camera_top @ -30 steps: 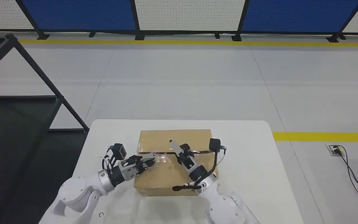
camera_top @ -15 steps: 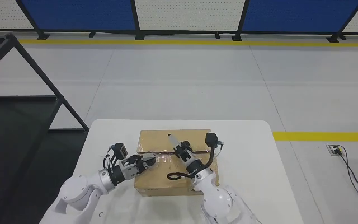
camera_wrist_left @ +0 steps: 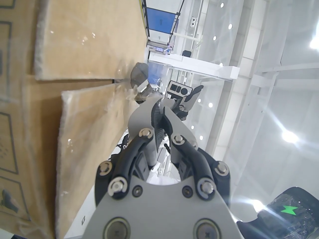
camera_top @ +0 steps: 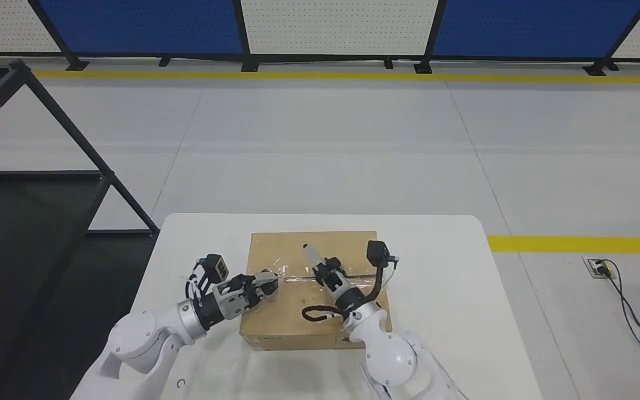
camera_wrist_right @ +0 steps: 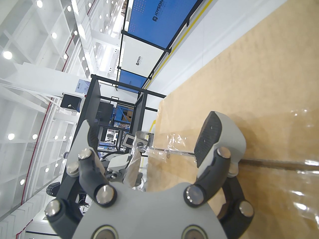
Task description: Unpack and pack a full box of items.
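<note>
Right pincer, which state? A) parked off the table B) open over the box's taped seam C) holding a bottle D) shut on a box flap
B: the right pincer has its fingers wide apart, above the tape along the seam of the box.

Top cam: high above box (camera_top: pixel 285 250), facing down. L wrist cam: close beside box end. R wrist: low over box top. All share taped seam (camera_wrist_right: pixel 274 163).

Right hand (camera_top: pixel 318 260) has edged left along the box (camera_top: pixel 290 318) top seam
</note>
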`<action>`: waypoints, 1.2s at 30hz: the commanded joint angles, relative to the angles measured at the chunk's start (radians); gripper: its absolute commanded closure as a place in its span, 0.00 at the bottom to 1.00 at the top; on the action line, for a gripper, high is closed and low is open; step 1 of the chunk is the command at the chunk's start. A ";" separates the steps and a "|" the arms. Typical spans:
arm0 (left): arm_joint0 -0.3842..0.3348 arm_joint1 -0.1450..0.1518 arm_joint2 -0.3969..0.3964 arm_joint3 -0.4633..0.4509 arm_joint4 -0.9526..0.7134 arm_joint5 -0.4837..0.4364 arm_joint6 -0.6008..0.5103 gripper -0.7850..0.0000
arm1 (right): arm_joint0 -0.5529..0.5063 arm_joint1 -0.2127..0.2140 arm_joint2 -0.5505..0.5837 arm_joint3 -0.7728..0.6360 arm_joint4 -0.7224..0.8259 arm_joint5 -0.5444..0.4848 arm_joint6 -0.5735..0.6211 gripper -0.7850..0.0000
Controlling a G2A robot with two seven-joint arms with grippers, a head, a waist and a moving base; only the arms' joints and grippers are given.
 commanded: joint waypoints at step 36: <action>0.028 -0.009 -0.031 0.002 -0.111 -0.030 -0.016 0.00 | -0.062 0.001 0.005 -0.041 -0.043 -0.123 0.044 0.00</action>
